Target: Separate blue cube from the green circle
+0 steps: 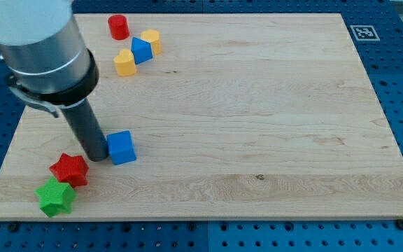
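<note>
Near the view's lower left, my tip (98,157) is set against the blue cube's (122,148) left side, nothing gripped. No green circle is seen; possibly hidden behind the arm. A rightward push seems called for.

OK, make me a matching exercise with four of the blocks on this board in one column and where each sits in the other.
Things:
1. red cylinder
2. blue cube
3. green star
4. red star

Places:
A. nearest the view's bottom-left corner
B. just right of my tip
C. near the view's top edge
D. just above the green star

Pairs: 1-C, 2-B, 3-A, 4-D
</note>
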`<state>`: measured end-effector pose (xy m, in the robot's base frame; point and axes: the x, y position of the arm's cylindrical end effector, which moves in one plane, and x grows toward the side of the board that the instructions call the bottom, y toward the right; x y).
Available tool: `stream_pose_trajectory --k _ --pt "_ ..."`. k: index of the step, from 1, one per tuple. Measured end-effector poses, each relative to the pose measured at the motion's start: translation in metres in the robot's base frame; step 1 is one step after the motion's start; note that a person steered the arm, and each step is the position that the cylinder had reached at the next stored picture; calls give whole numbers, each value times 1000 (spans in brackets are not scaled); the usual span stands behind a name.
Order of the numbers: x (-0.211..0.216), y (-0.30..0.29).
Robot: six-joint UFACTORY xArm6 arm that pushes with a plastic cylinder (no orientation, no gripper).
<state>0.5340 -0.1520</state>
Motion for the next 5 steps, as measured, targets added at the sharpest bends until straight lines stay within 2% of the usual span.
stream_pose_trajectory --k 3,5 --pt "6 79" --pt "37 84"
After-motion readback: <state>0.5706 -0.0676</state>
